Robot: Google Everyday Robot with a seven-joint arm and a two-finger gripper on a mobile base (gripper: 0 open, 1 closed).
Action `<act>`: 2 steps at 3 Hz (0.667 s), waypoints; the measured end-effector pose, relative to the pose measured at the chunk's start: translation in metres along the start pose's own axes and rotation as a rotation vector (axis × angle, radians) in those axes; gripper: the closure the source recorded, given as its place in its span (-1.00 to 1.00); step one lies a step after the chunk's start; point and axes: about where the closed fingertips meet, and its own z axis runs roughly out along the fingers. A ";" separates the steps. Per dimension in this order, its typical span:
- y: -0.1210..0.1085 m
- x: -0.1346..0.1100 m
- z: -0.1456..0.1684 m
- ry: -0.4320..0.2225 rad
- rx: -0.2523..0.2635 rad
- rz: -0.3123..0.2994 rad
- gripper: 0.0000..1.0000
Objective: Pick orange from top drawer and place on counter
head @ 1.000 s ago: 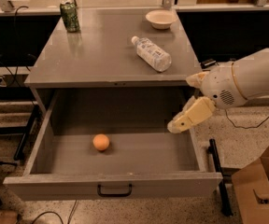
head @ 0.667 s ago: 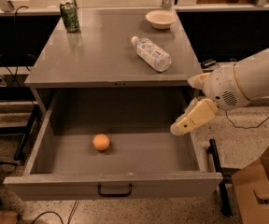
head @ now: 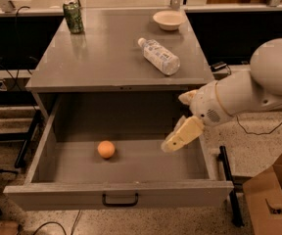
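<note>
Small smooth orange sphere [head: 106, 149] sits on the floor of the pulled-out wide grey top drawer [head: 119, 192], left of centre, nothing touching it. Robot's cream two-finger gripper [head: 176, 124] hangs over the drawer's right side, well apart from the sphere, fingers [head: 182, 135] spread & empty. On the flat grey bench top [head: 106, 58]: green can [head: 73, 17] back left, tan bowl [head: 169, 19] back right, clear plastic bottle [head: 158, 57] lying on its side.

Warm, dimmish overhead light. Faint sheen on tabletop [head: 106, 65]. Deep shade at back of top drawer [head: 58, 192]. Pale-lit end effector [head: 180, 137] over its right side.
</note>
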 end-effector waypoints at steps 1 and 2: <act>0.006 0.008 0.078 0.004 -0.041 -0.034 -1.00; 0.004 0.011 0.126 -0.004 -0.014 -0.056 -1.00</act>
